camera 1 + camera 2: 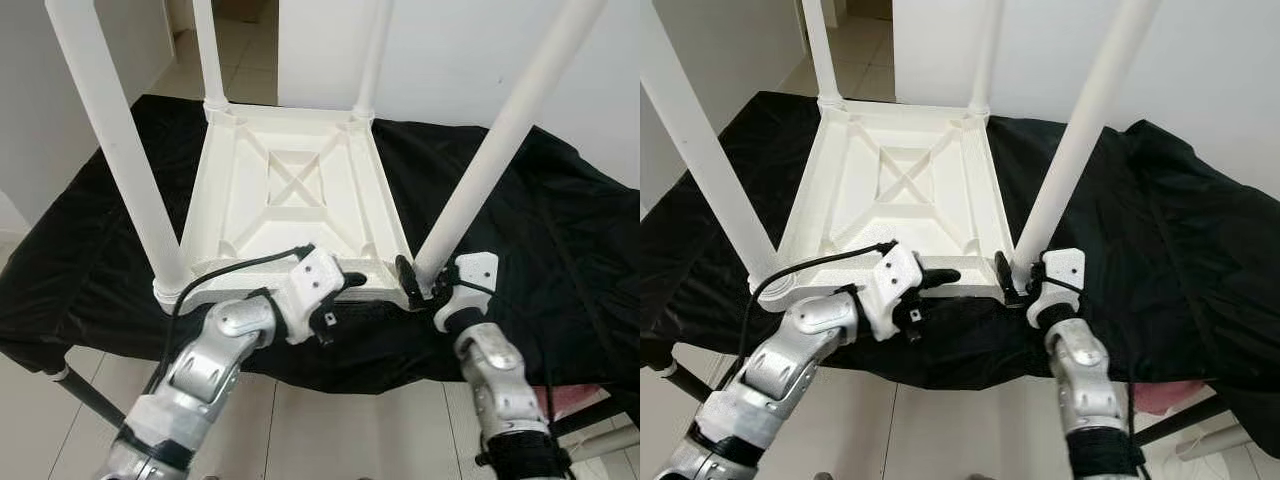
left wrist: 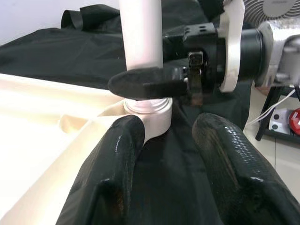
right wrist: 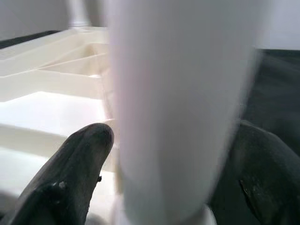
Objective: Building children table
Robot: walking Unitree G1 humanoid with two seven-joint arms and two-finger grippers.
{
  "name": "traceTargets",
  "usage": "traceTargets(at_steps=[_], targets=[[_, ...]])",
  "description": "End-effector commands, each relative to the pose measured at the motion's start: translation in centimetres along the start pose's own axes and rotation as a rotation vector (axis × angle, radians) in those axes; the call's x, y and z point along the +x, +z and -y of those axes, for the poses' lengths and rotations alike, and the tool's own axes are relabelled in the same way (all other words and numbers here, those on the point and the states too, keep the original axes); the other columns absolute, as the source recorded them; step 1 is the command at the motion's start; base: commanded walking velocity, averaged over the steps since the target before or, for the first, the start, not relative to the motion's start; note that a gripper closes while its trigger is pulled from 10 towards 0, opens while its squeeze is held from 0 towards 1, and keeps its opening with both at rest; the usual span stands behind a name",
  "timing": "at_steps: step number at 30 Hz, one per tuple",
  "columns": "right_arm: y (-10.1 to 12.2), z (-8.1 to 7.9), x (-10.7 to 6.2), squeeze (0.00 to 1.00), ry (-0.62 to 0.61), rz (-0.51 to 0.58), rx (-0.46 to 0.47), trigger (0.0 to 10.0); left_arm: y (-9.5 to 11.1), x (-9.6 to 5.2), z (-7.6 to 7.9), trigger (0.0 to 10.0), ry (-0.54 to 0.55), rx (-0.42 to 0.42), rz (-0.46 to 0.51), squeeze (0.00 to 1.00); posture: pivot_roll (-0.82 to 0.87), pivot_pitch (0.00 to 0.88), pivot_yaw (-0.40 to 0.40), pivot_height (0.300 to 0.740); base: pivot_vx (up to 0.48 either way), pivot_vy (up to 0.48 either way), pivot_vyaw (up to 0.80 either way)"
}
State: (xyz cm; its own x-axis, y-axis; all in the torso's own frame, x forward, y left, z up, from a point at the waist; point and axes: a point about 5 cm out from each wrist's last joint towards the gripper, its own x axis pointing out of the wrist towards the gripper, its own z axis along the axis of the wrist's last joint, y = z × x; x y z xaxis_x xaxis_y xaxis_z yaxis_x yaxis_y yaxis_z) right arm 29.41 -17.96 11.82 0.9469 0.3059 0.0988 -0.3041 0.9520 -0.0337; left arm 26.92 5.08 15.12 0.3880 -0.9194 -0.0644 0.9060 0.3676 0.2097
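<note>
A white children's table [image 1: 290, 180] lies upside down on a black cloth [image 1: 560, 230], its legs pointing up. My right gripper [image 1: 415, 280] is at the base of the near right leg [image 1: 490, 150], open around it just above the socket [image 2: 150, 110]. The right wrist view shows that leg [image 3: 178, 103] loose between the two fingers [image 3: 79, 164]. My left gripper [image 1: 350, 283] is open at the table's near edge, pointing toward that same corner. Its fingers [image 2: 112, 173] straddle bare cloth and the table's rim, holding nothing.
The near left leg [image 1: 130, 170] and two far legs [image 1: 208, 50] stand upright. The cloth-covered surface ends just in front of me, with tiled floor [image 1: 330, 430] below. A black frame leg [image 1: 90, 395] is at the lower left, a pink object [image 1: 575, 400] at the lower right.
</note>
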Motion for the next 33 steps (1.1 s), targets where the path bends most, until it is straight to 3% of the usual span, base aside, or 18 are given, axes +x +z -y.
traceTargets(at_steps=[1, 3, 12, 13, 14, 24, 26, 27, 33], targets=[[0.0, 0.1, 0.3, 0.00, 0.086, -0.013, 0.003, 10.0, 0.1, 0.1, 0.1, 10.0, -0.036, 0.010, -0.006, 0.00, 0.00, 0.000, -0.070, 0.740, 0.000, 0.000, 0.00], [0.1, 0.6, 0.7, 0.00, 0.166, -0.037, -0.022, 10.0, 0.3, 0.1, -0.1, 10.0, -0.025, 0.017, -0.004, 0.00, 0.01, 0.000, -0.073, 0.740, 0.000, 0.000, 0.00], [0.0, 1.2, 1.9, 0.00, 0.286, -0.093, -0.082, 10.0, 0.6, 0.2, 0.0, 10.0, -0.024, 0.019, 0.006, 0.00, 0.01, 0.000, -0.069, 0.740, 0.000, 0.000, 0.00], [-0.1, 1.4, 2.2, 0.00, 0.311, -0.103, -0.098, 2.2, 0.5, 0.2, 0.1, 10.0, -0.028, 0.020, 0.002, 0.00, 0.02, 0.000, -0.069, 0.740, 0.000, 0.000, 0.00], [-0.3, 1.4, 2.5, 0.00, 0.348, -0.119, -0.119, 0.0, 0.5, 0.2, 0.1, 10.0, -0.030, 0.022, -0.002, 0.00, 0.02, 0.000, -0.063, 0.740, 0.000, 0.000, 0.00], [-0.8, 1.2, 2.6, 0.00, 0.373, -0.120, -0.078, 0.0, 0.6, 0.2, -0.2, 10.0, -0.027, 0.025, -0.001, 0.00, 0.01, 0.000, -0.067, 0.740, 0.000, 0.000, 0.00], [-0.8, 1.1, 2.5, 0.00, 0.356, -0.109, -0.051, 5.9, 0.6, 0.3, -0.3, 10.0, -0.018, 0.023, 0.004, 0.00, 0.01, 0.000, -0.074, 0.740, 0.000, 0.000, 0.00], [-0.8, 0.9, 2.5, 0.00, 0.344, -0.098, -0.037, 10.0, 0.6, 0.2, -0.4, 10.0, -0.010, 0.017, 0.006, 0.00, 0.00, 0.000, -0.074, 0.740, 0.000, 0.000, 0.00], [-0.7, 0.2, 2.6, 0.00, 0.283, -0.070, -0.027, 10.0, 0.4, 0.4, -0.3, 10.0, 0.006, 0.002, 0.008, 0.00, 0.00, 0.000, -0.064, 0.740, 0.000, 0.000, 0.00]])
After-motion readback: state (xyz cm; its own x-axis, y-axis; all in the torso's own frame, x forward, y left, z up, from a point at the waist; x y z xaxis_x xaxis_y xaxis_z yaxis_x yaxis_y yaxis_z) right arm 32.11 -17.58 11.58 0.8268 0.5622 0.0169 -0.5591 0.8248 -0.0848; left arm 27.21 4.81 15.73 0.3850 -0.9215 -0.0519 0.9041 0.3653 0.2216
